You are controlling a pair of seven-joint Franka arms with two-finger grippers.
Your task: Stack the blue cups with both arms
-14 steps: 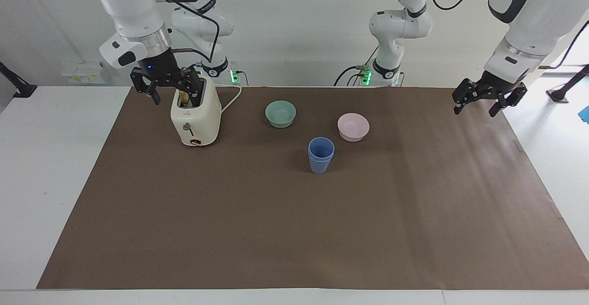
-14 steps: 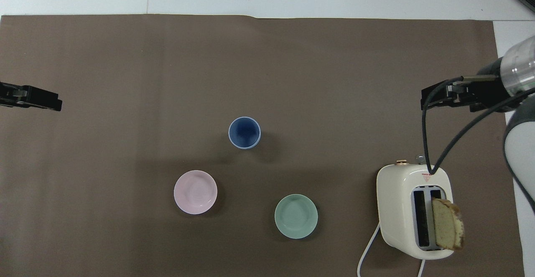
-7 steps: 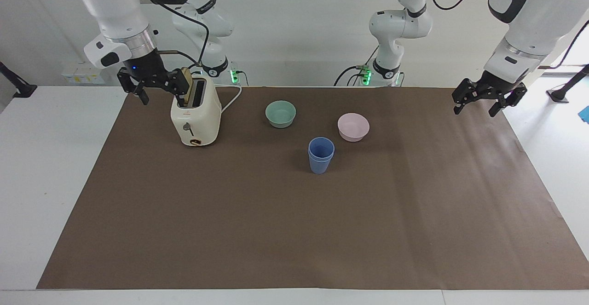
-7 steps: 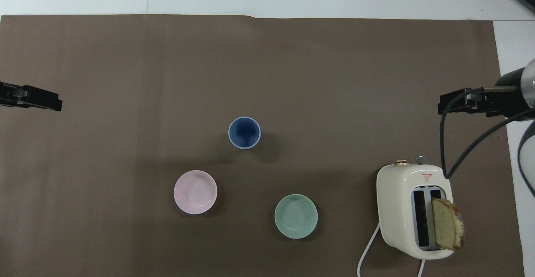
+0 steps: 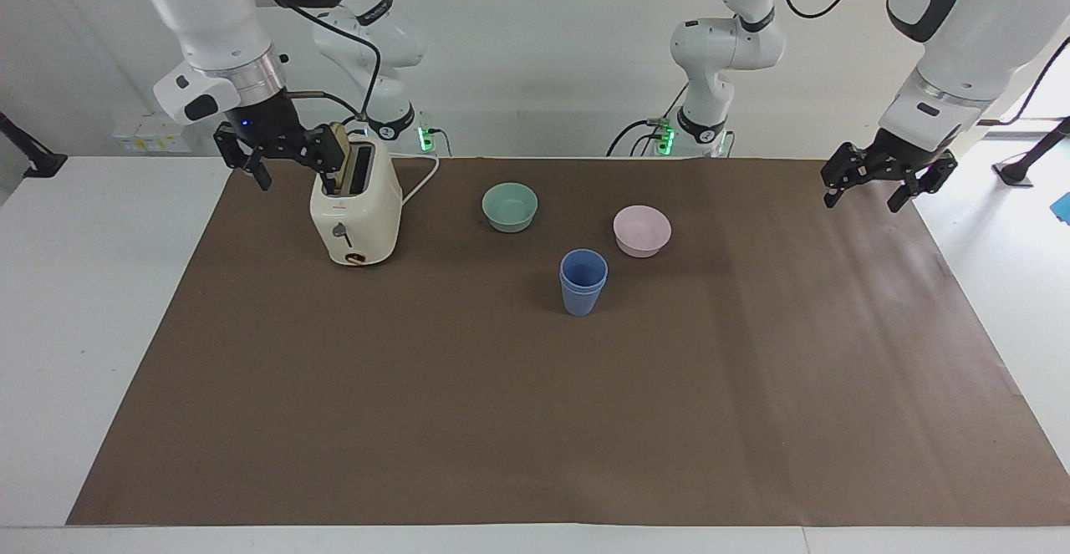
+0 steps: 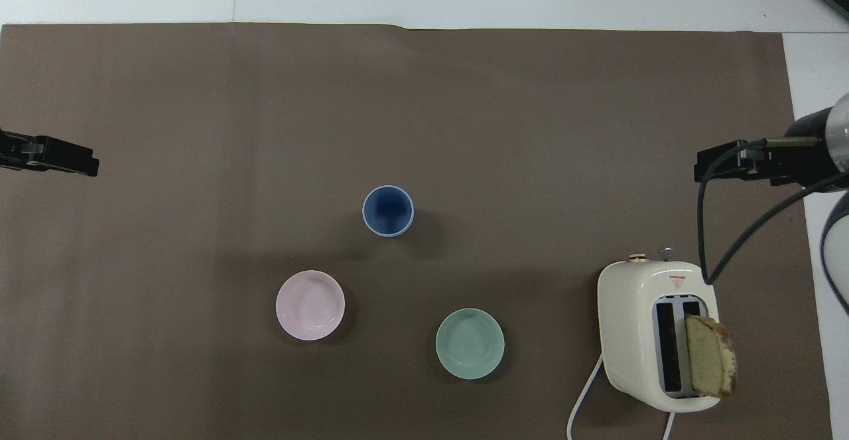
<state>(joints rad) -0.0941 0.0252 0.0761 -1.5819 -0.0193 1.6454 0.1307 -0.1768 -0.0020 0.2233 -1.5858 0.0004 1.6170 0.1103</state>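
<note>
Since a second ago, the right arm has moved its right hand (image 5: pixel 284 161) slightly sideways, toward the tabletop edge at its own end; over the last half second it has hardly shifted. That hand now hangs just beside the toaster's top, over the brown paper mat (image 5: pixel 535 420), its black fingers spread wide and holding nothing. Its white forearm slopes down from above, with a silver wrist ring and a dark cable looping off it.

At the other end of the tabletop the left hand (image 5: pixel 889 178) waits as before, raised over the mat's side edge, fingers also spread wide and empty, pointing down and slightly inward.

One of the blue cups (image 5: pixel 583 281) sits nested in the other, forming a single upright stack near the middle of the mat. They are matte, smooth, tapered tumblers, and the inner cup's rim stands a little above the outer one's. Nearer the robots sit two shallow round bowls: a pink bowl (image 5: pixel 641 230) just beside the stack and a mint-green bowl (image 5: pixel 510 205) toward the toaster. The toaster is glossy cream with rounded corners, and a slice of bread (image 6: pixel 710 355) stands in one slot.
</note>
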